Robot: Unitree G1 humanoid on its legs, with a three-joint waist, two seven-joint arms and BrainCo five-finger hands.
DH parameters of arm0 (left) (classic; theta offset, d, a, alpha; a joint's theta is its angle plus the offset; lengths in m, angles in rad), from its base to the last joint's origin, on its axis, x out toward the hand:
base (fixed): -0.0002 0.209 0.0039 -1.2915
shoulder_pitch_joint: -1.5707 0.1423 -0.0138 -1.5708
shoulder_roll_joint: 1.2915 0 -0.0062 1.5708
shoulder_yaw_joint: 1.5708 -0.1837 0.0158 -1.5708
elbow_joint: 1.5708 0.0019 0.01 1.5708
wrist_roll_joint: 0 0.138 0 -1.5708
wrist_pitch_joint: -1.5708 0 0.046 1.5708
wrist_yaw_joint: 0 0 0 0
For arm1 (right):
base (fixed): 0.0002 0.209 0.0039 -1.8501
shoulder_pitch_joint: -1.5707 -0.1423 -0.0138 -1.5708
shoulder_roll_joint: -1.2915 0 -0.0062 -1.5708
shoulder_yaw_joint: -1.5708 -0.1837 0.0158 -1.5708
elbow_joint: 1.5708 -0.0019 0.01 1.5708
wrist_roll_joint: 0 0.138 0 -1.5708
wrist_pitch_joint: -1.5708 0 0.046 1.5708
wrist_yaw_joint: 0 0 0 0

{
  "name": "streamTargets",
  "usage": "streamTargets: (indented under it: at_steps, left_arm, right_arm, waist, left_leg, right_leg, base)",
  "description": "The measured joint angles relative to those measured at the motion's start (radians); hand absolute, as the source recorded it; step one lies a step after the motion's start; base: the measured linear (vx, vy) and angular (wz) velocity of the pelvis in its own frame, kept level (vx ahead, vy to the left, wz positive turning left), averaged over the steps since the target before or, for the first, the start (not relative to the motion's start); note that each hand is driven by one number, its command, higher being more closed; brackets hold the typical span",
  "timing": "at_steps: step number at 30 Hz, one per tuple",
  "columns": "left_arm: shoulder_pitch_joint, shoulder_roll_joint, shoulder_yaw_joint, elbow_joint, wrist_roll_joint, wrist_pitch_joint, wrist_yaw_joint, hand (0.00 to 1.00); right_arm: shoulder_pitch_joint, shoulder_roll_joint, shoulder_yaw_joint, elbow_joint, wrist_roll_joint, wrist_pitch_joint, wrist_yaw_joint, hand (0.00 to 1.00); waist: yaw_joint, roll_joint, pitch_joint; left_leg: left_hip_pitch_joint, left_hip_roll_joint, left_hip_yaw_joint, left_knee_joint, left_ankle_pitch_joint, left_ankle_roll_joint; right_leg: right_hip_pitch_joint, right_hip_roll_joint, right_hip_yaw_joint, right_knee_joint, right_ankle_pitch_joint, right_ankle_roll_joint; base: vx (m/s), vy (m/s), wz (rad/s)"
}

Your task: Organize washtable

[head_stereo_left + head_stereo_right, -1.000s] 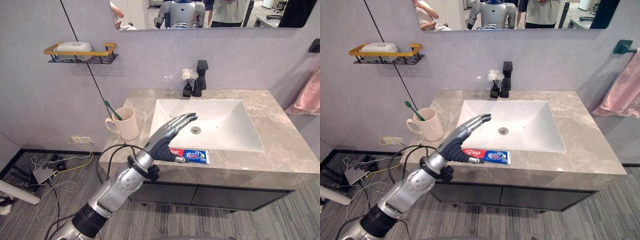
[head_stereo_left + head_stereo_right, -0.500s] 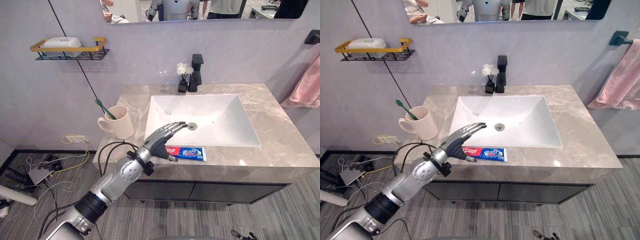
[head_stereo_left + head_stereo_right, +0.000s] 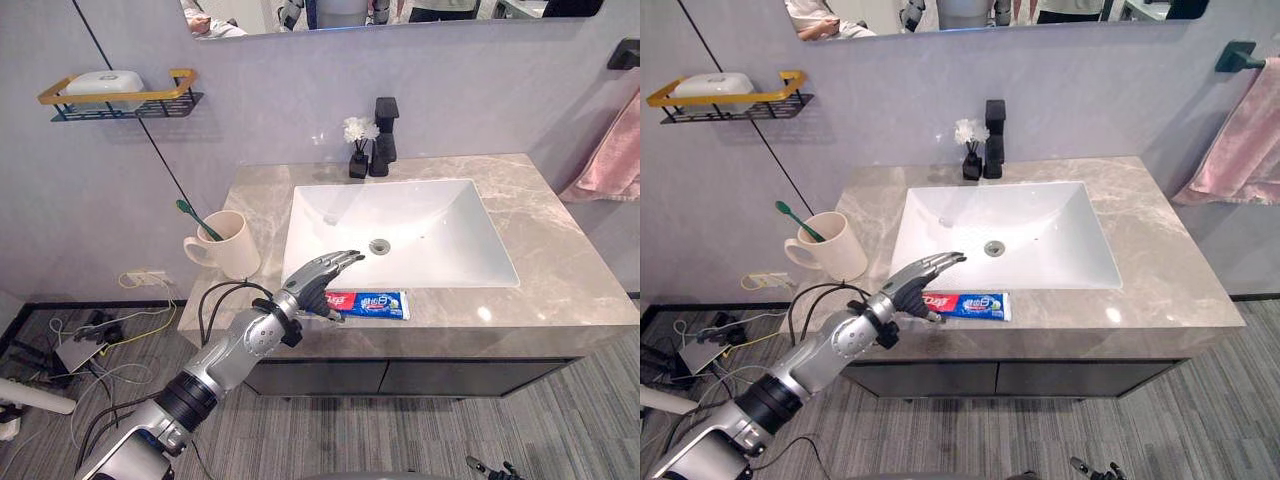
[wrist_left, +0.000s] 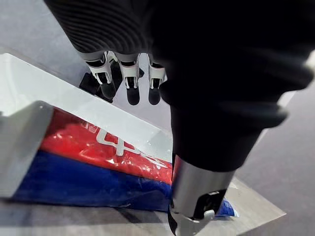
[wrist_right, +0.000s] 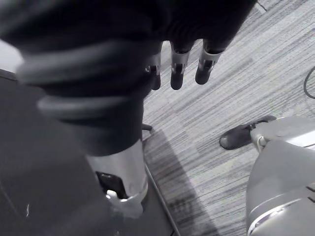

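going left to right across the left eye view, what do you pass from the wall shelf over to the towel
shelf -> mug with a toothbrush in it -> left hand -> toothpaste tube -> pink towel

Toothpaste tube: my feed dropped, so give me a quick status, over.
Left hand open, poised over left end of toothpaste tube, no grip. Right hand open, low over floor. Tube flat on counter before sink. Mug apart, not blocking.
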State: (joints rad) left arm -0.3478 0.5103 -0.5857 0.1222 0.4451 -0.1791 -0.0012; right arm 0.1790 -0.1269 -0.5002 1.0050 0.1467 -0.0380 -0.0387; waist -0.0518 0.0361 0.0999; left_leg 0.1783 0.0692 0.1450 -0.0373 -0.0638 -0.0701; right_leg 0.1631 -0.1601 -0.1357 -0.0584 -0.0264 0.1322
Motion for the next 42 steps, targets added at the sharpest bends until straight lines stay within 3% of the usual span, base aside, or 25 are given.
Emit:
streamTargets:
  at_steps: [15,16,28,42]
  left_arm:
    - [-0.032,0.029,0.0,0.028,0.043,0.002,-0.001,0.0]
    - [-0.032,0.032,0.0,0.028,0.048,0.002,-0.002,1.0]
    - [-0.107,0.099,-0.041,0.085,0.119,-0.021,-0.038,1.0]
    - [-0.115,0.1,-0.055,0.092,0.153,-0.026,-0.06,1.0]
  right_arm:
    - [0.003,0.0,0.003,-0.018,0.001,0.002,0.021,0.0]
    - [0.003,0.0,0.005,-0.018,0.001,0.002,0.021,0.0]
    - [0.009,-0.002,0.039,-0.05,0.002,0.003,0.024,0.0]
    - [0.028,-0.001,0.082,-0.111,0.022,0.002,0.044,0.0]
  waist:
    - [-0.001,0.002,0.0]
    - [-0.001,0.002,0.0]
    - [0.002,0.006,-0.001]
    - [0.003,0.016,-0.004]
  left_leg:
    - [0.001,-0.001,0.002,-0.001,0.0,-0.001]
    - [0.001,-0.001,0.002,0.0,0.0,-0.001]
    - [0.01,0.003,0.015,0.001,-0.002,-0.004]
    - [0.026,0.004,0.027,0.002,-0.008,-0.013]
  right_leg:
    - [0.009,-0.002,0.0,-0.011,0.004,0.004]
    - [0.008,-0.002,0.0,-0.01,0.005,0.004]
    - [0.013,-0.006,0.006,-0.013,0.007,0.003]
    - [0.024,-0.008,0.009,-0.016,0.007,0.003]
  base:
    - [0.0,-0.002,0.0]
    - [0.0,0.0,0.0]
    - [0.0,0.0,0.0]
    - [-0.02,-0.018,-0.01]
